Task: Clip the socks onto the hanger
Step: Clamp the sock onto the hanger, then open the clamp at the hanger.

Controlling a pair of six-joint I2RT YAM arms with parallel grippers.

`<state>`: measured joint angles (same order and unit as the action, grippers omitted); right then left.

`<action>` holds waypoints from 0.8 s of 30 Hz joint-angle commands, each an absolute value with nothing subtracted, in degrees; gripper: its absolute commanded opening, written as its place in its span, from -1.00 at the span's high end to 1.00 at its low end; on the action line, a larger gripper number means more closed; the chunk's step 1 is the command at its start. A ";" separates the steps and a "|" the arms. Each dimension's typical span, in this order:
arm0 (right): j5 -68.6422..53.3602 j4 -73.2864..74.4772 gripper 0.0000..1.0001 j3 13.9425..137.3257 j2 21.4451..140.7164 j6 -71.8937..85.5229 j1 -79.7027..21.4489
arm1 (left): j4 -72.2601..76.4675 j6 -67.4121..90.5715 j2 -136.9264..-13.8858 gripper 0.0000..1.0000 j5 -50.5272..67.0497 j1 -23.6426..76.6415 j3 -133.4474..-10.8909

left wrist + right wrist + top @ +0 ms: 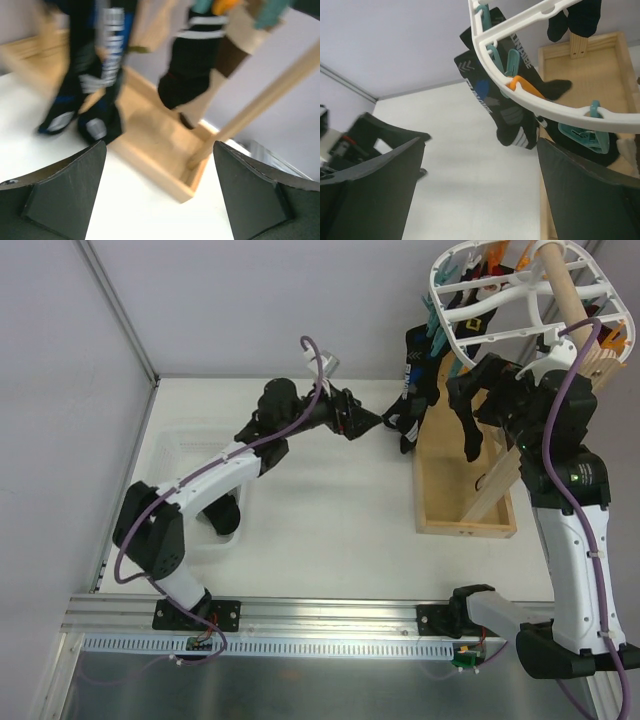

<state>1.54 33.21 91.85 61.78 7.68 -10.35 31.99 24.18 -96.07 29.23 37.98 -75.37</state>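
Note:
The white oval hanger hangs on the wooden stand at the back right, ringed with teal and orange pegs. Several black socks with white lettering hang clipped from its left side. They also show in the right wrist view under the hanger rim, and blurred in the left wrist view. My left gripper is open and empty just left of the hanging socks, its jaws wide apart. My right gripper is open and empty below the hanger rim.
The wooden stand's tray base sits on the table at the right, with slanted poles rising from it. A translucent white basket stands at the left with a dark sock inside. The left arm's black gripper shows in the right wrist view.

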 commanded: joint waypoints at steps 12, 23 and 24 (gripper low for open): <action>1.58 38.49 -1.00 96.50 59.59 -4.92 -10.02 | -7.90 24.69 -65.22 -0.99 3.08 24.80 -58.37; 1.50 42.71 -0.99 100.02 63.90 -5.63 -10.11 | -25.39 27.06 -61.09 -0.98 -1.84 11.17 -55.11; 0.97 42.80 -1.00 99.93 63.72 -5.19 -10.11 | -25.66 27.51 -61.00 -0.98 -2.11 9.16 -54.76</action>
